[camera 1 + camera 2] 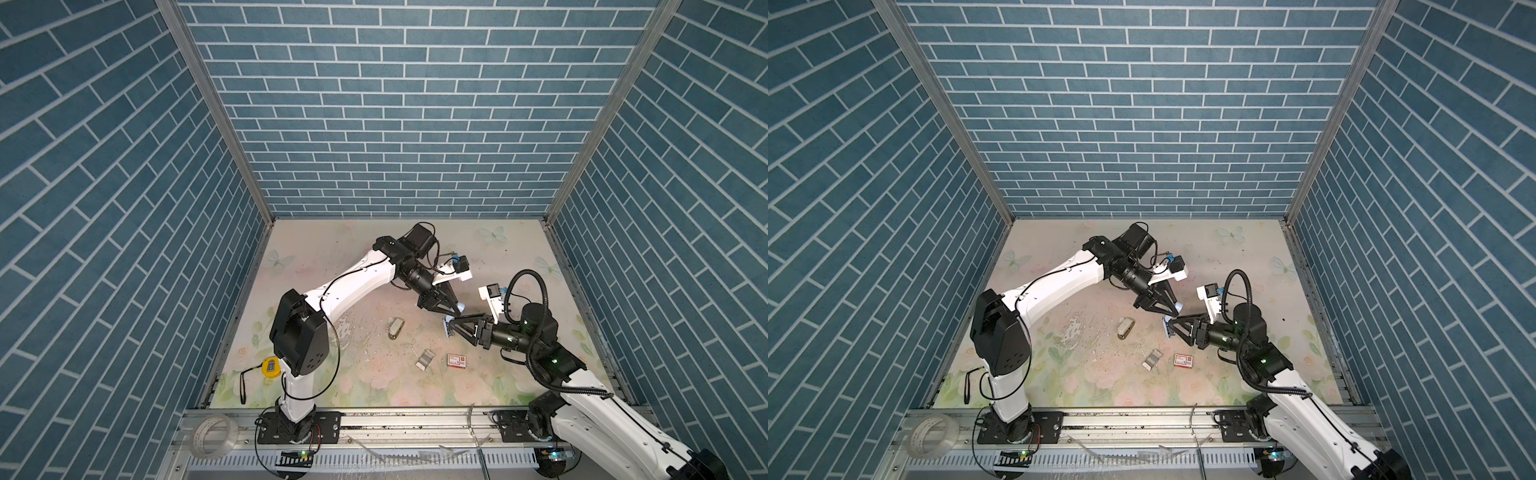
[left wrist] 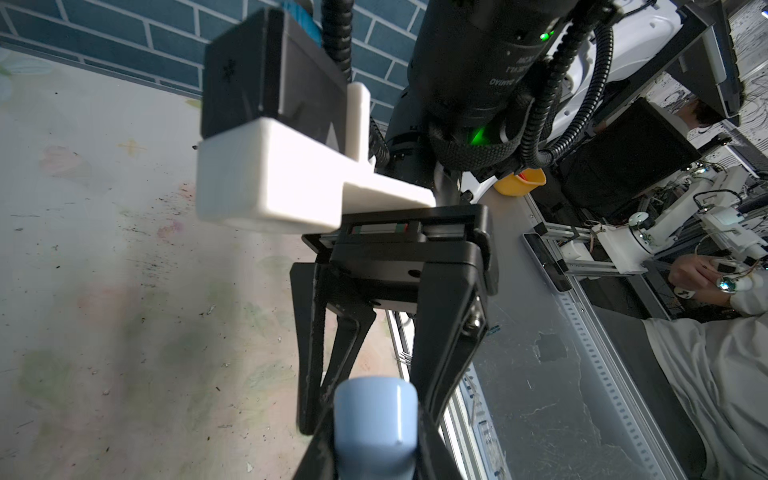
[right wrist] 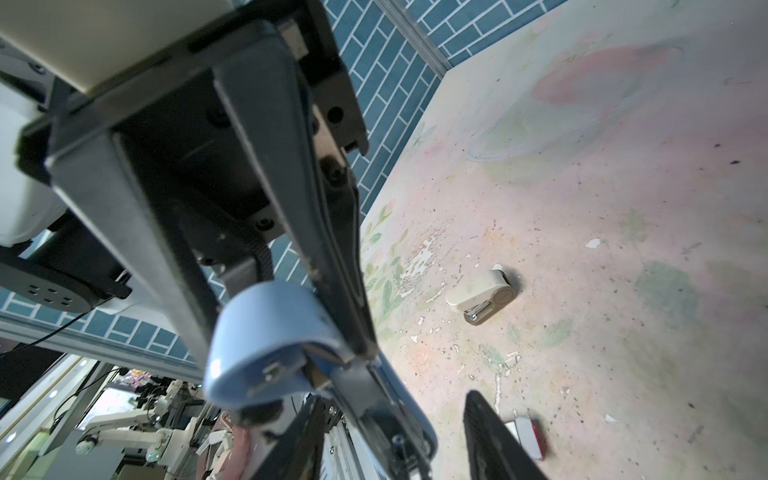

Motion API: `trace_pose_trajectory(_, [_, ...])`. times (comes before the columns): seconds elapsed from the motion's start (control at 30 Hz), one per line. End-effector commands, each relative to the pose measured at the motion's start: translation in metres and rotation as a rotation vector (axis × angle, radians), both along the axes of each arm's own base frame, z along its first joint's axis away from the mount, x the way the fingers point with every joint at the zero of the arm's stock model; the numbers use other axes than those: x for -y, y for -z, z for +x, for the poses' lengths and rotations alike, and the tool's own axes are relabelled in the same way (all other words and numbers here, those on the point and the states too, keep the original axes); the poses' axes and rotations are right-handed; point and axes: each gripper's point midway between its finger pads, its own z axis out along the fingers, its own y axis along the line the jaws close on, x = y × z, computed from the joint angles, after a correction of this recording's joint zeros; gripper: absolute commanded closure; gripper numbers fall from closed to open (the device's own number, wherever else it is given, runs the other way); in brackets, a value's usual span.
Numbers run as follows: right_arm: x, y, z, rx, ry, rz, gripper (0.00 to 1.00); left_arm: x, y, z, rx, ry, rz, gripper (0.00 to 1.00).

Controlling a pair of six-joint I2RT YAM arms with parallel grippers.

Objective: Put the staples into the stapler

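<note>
Centre right, above the table (image 1: 332, 257), the left claw (image 1: 459, 308) is clamped on the blue stapler (image 3: 266, 332). The right claw (image 1: 452, 327) straddles its base, and I cannot tell whether it grips. The staples (image 1: 424, 359) lie lower centre on the table. If the 2 claws pull unevenly, the stapler could twist free and fall.

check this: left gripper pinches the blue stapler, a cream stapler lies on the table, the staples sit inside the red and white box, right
Not quite: the staples lie on the table beside the red and white box, not inside it, as both top views show. The rest holds.
</note>
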Motion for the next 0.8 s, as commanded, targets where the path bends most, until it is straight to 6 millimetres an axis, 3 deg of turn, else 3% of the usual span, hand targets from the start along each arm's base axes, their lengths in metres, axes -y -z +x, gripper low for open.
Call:
trace_pose_trajectory(0.0, [-0.007, -0.030, 0.001, 0.080, -0.041, 0.071, 0.48, 0.002, -0.007, -0.003, -0.068, 0.022, -0.022, 1.00])
trace_pose_trajectory(0.3, [-0.010, -0.026, -0.003, 0.057, -0.067, 0.079, 0.52, 0.007, -0.011, -0.002, -0.119, 0.034, -0.038, 1.00])
trace_pose_trajectory(0.77, [-0.007, -0.021, 0.009, 0.062, 0.001, 0.053, 0.81, 0.011, -0.015, -0.002, -0.158, 0.033, -0.059, 0.98])
